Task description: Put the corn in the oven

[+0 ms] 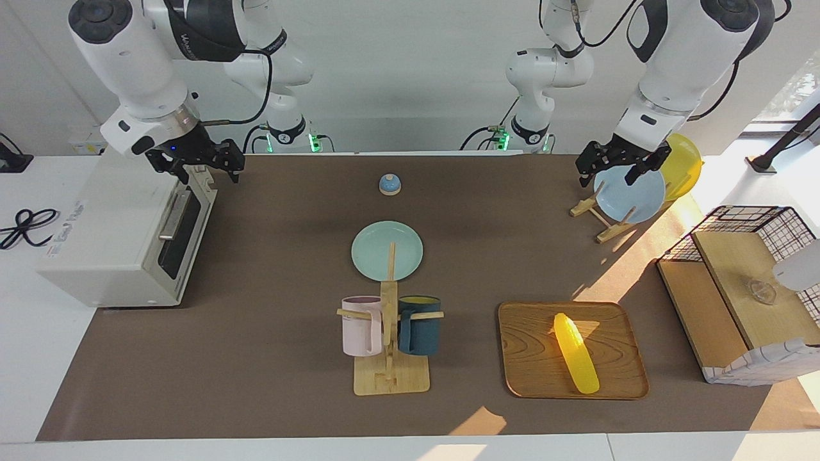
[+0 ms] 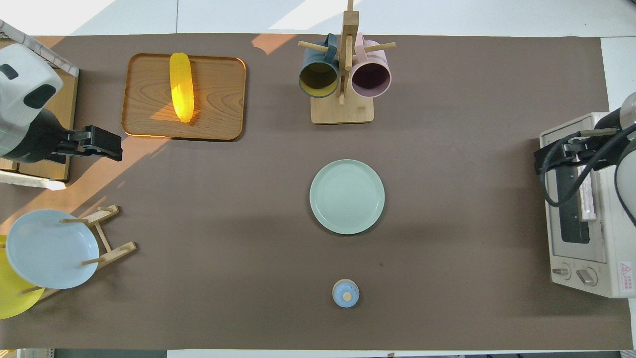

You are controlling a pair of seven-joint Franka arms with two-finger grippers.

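Note:
The yellow corn (image 1: pixel 576 352) (image 2: pixel 181 87) lies alone on a wooden tray (image 1: pixel 532 368) (image 2: pixel 218 99), far from the robots toward the left arm's end of the table. At the right arm's end stands the white oven (image 1: pixel 109 237) (image 2: pixel 586 209), its dark glass door shut and its bar handle (image 1: pixel 173 214) facing the table's middle. My right gripper (image 1: pixel 208 171) (image 2: pixel 541 161) hangs open and empty over the oven's top edge, above the door. Over bare table between the tray and the plate rack, my left gripper (image 1: pixel 608 174) (image 2: pixel 107 147) is open and empty too.
A mug rack (image 1: pixel 389 371) with a pink and a dark blue mug stands mid-table, a green plate (image 1: pixel 387 250) beside it and a small blue bell (image 1: pixel 389 184) nearer the robots. A plate rack (image 1: pixel 602 221) holds a blue and a yellow plate. A black wire basket (image 1: pixel 756 237) sits at the left arm's end.

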